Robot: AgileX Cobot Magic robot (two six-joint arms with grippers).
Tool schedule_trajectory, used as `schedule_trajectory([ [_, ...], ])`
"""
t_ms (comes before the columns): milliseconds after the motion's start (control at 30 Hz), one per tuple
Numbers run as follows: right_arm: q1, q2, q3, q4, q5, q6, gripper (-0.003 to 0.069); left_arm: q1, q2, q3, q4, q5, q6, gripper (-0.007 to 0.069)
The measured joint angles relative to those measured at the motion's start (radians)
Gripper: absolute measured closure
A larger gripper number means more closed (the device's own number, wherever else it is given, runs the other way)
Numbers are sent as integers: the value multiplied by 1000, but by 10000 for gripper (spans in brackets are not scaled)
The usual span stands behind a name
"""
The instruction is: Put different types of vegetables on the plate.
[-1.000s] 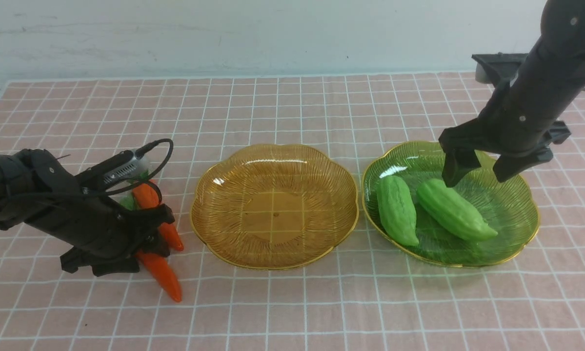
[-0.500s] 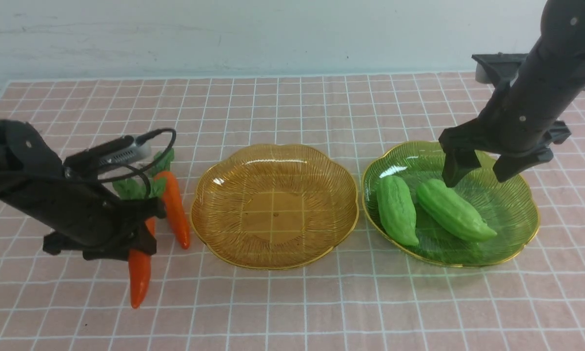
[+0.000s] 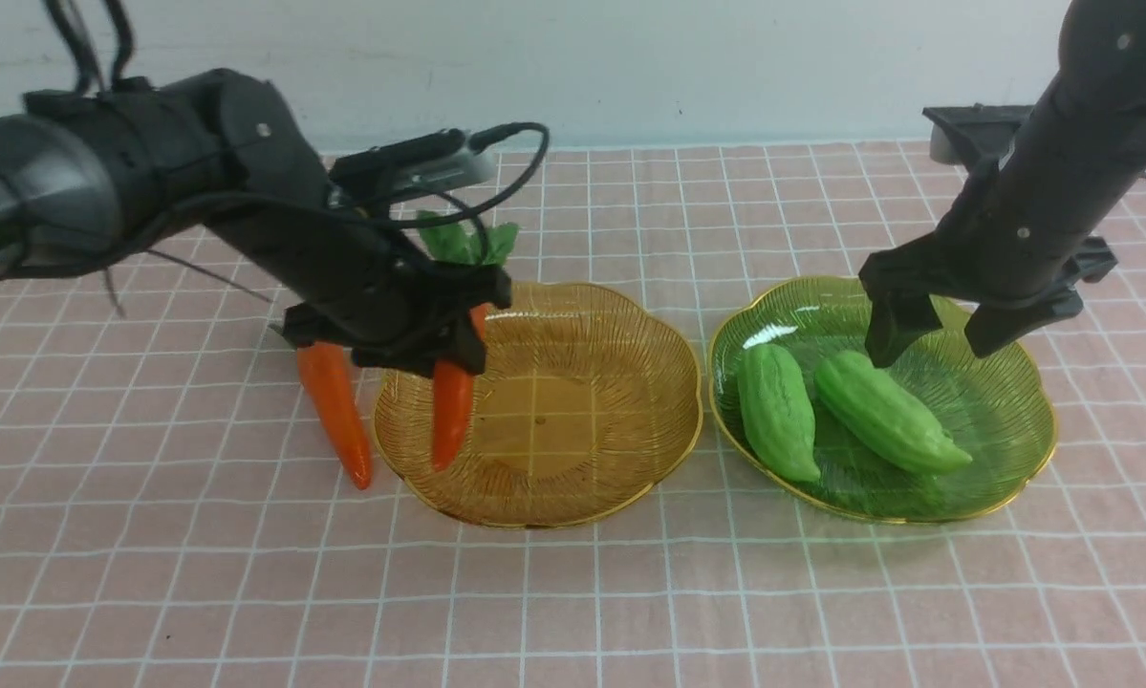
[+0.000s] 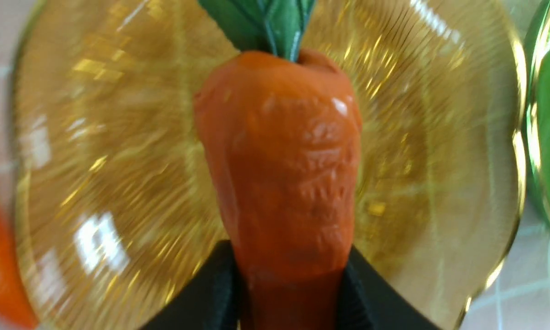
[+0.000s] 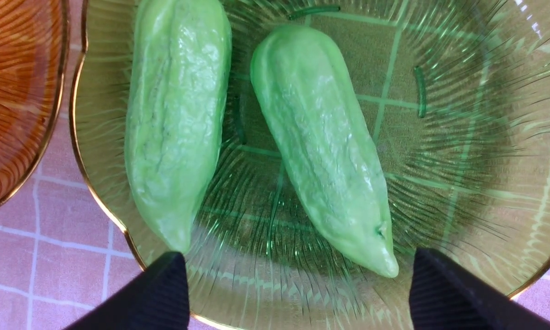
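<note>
- The left gripper (image 3: 443, 346) is seen clamped around the body of the held carrot (image 3: 450, 411). It is carried tip-down over the left part of the amber plate (image 3: 620, 497), mid-frame, with its leaves up behind the jaws.
- The second carrot (image 3: 335, 411) is found on the checked cloth (image 3: 573, 612), just beside that plate's left rim. Its top is hidden by the gripper.
- The right gripper (image 3: 950, 333) is spread wide with nothing between its fingers. It hangs above the green plate (image 3: 1046, 430) at the right of the frame.
- The left gourd (image 3: 778, 411) and the right gourd (image 3: 886, 411) are laid close together in that plate.
- A slip is judged possible, since the held carrot is glossy and tapered.
- If it were released from this height, so near the rim, it could roll off the shallow plate or knock the second carrot.
- When one gourd is picked, its neighbour could be nudged, because the two lie so close.
- No brand, label or writing can be read.
</note>
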Motion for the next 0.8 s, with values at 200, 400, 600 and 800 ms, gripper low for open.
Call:
schedule_trajectory([
  [200, 0, 0, 0, -2, 0, -6, 70, -14, 113, -109, 1, -6, -21, 281],
  [400, 0, 0, 0, -17, 0, -8, 70, 21, 131, -212, 55, 51, -21, 102],
  [600, 0, 0, 0, -22, 0, -8, 70, 90, 131, -261, 162, 117, -44, 72],
  [800, 0, 0, 0, -23, 0, -8, 70, 203, 188, -263, 312, 207, -217, 149],
])
